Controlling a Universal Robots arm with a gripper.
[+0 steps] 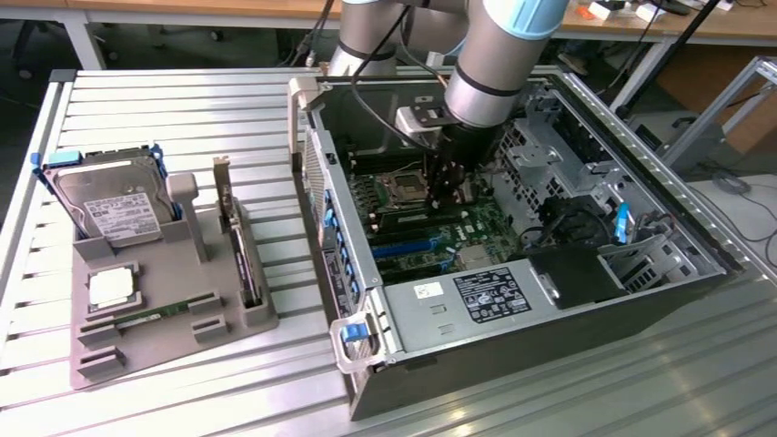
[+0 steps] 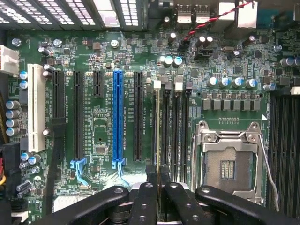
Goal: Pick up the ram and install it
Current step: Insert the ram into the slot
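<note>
The arm reached down into the open computer case, its hand low over the green motherboard, close to the empty processor socket. From the wrist view the hand was clenched on the ram, a thin stick seen edge-on, standing upright in one of the dark memory slots beside the metal-framed socket (whether it was fully seated I could not tell). A blue expansion slot lay further off on the board. Out on the slatted counter, a grey holder tray carried a hard drive, a square silver processor and a dark expansion card.
</note>
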